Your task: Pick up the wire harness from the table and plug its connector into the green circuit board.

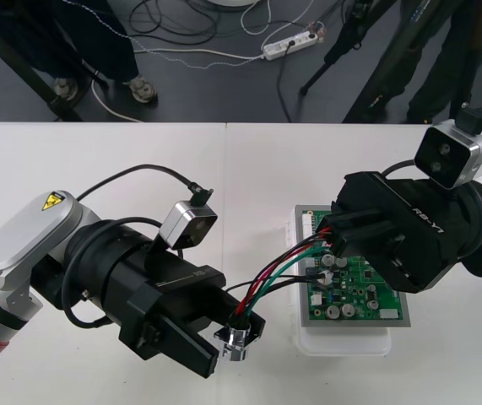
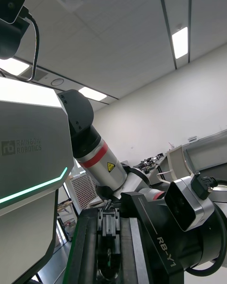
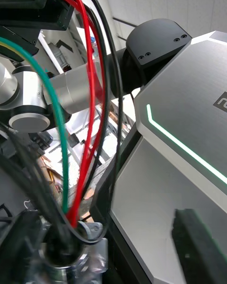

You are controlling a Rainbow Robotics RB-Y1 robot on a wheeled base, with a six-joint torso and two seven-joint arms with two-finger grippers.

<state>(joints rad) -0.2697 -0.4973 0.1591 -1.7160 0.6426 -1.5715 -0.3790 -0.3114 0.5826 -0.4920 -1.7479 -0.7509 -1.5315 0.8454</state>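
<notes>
Bright, even overhead light, pale table (image 1: 97,169) washed nearly white, glints on the metal socket (image 1: 235,342)

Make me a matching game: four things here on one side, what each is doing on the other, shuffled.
1 left gripper
2 right gripper
3 wires
4 green circuit board

A sits on a white base
B open at the metal socket
C stretch between the two grippers
D shut on the wires above the board

Pairs: 1-B, 2-D, 3-C, 4-A
</notes>
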